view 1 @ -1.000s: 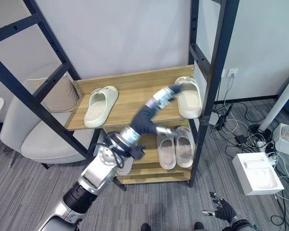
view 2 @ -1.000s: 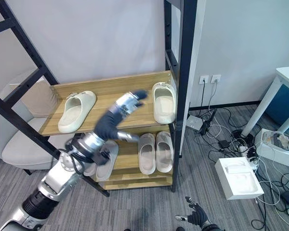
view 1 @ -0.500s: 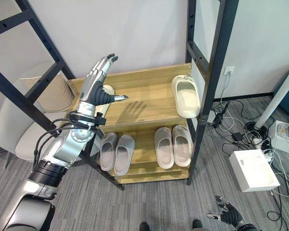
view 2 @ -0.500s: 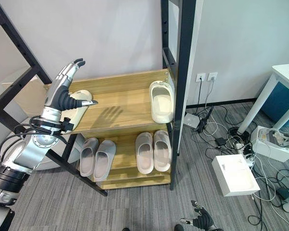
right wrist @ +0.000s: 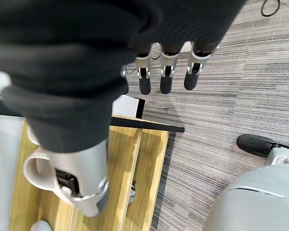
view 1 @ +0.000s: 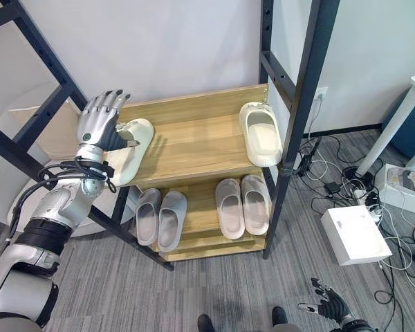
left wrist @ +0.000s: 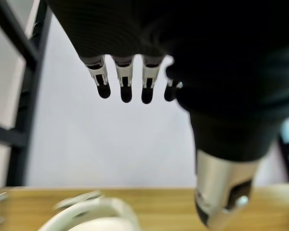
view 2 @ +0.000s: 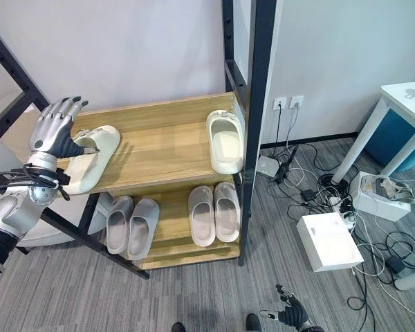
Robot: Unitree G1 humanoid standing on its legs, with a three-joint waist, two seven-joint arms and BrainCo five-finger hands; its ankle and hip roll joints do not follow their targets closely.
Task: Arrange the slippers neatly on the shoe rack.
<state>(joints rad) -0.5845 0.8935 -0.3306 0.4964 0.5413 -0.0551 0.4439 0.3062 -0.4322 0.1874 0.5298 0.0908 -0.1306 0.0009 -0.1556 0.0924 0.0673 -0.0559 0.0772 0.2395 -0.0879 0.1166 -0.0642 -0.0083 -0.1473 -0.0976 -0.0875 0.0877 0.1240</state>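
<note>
Cream foam slippers sit apart on the upper wooden board of a black-framed shoe rack (view 1: 194, 138). One cream slipper (view 1: 132, 149) lies at the board's left edge, angled, its heel hanging past the front edge. The other cream slipper (view 1: 260, 133) lies at the right edge, toe toward the back. On the lower board two grey pairs (view 1: 158, 217) (view 1: 243, 205) stand side by side, already tidy.

The robot's left hand (view 1: 97, 124) is raised at the left end of the upper board, just beside the left slipper, fingers loosely spread and holding nothing. The right hand (view 1: 328, 304) hangs low near the floor, fingers relaxed and empty.

Risk, as a judgement: the left slipper overhangs the front edge, so a nudge from the hand could tip it off the rack. The black diagonal brace near the wrist could also snag the arm.

Compared with a second ago, the left arm has swung from the right slipper across to the left end, and the camera has shifted slightly.
</note>
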